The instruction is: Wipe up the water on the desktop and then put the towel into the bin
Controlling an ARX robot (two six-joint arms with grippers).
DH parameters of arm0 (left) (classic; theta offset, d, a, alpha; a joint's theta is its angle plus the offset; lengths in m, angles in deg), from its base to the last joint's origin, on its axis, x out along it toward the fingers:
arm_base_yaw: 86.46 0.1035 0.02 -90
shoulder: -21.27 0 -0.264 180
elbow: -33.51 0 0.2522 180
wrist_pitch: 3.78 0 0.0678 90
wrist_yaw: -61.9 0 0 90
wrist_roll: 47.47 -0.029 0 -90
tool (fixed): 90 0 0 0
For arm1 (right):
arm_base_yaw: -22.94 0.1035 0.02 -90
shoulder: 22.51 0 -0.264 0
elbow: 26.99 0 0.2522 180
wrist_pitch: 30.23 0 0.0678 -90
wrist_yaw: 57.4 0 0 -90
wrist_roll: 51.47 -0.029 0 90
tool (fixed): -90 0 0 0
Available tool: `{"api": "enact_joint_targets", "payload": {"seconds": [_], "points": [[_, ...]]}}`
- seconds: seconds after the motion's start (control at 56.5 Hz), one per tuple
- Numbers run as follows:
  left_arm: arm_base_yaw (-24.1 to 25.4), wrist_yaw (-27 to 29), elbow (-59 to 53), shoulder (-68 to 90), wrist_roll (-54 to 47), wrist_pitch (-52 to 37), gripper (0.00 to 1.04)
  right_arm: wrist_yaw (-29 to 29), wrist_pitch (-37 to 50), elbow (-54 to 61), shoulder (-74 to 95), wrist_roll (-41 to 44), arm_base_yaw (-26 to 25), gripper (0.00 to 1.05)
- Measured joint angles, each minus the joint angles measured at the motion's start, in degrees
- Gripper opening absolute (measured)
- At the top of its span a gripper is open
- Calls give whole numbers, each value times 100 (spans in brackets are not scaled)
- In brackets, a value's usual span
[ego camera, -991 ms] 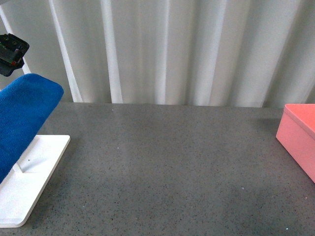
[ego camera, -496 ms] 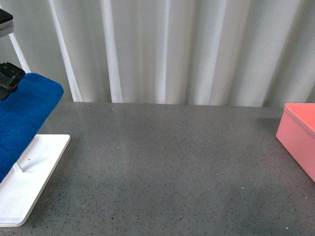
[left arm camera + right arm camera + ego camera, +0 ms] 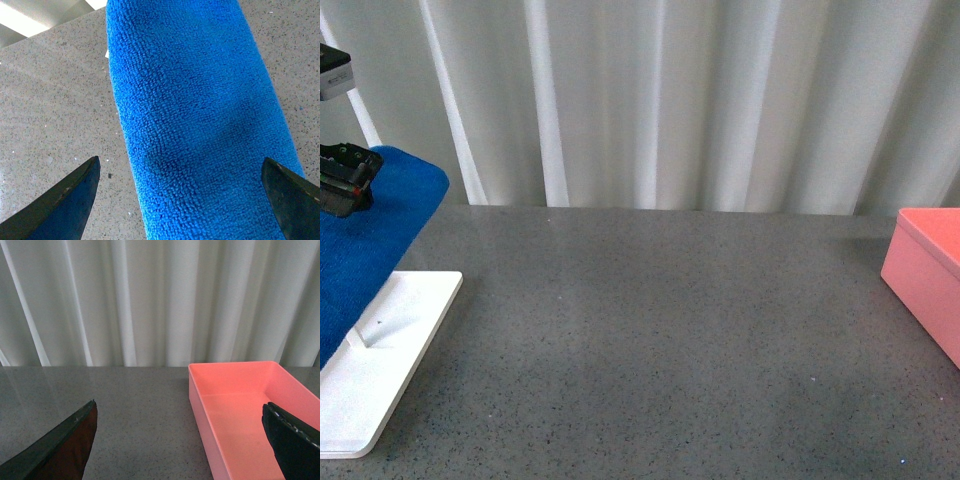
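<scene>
Towel hangs draped over the white stand, left on the surface; our left gripper straddles it, released, spread wide. Closing too shallow, we risk pinching mere fuzz and slipping.

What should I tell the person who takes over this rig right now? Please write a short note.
Pincers: the left pincer is open above the towel, one finger to each side, not closed on it. The right pincer is open and empty, facing the bin.
Things: the towel hangs over the white stand at the left edge of the desktop. The bin stands at the right edge, empty.
Done: nothing that shows; the towel is not yet picked up.
Left: grasp the towel, wipe the water (I cannot make out any puddle here), then drop the towel into the bin.
</scene>
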Motion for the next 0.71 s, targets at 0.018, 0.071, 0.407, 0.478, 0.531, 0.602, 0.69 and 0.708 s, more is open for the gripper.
{"api": "enact_joint_targets", "payload": {"seconds": [0.018,0.071,0.407,0.478,0.531,0.602,0.69,0.708], "points": [[-4,13,-7,13,0,-26,98,0,0,0,0,0,0,98],[-24,37,-39,42,-7,-59,98,0,2,0,0,0,0,98],[-118,55,-308,195,-13,-295,98,0,0,0,0,0,0,98],[-131,57,-361,195,-44,-348,95,0,0,0,0,0,0,98],[-142,61,-389,197,-55,-372,86,0,0,0,0,0,0,98],[-144,81,-413,199,-68,-411,75,2,0,0,0,0,0,98],[-146,101,-437,199,-94,-437,59,0,2,0,0,0,0,98],[-146,101,-437,199,-96,-437,56,0,0,0,0,0,0,98]]}}
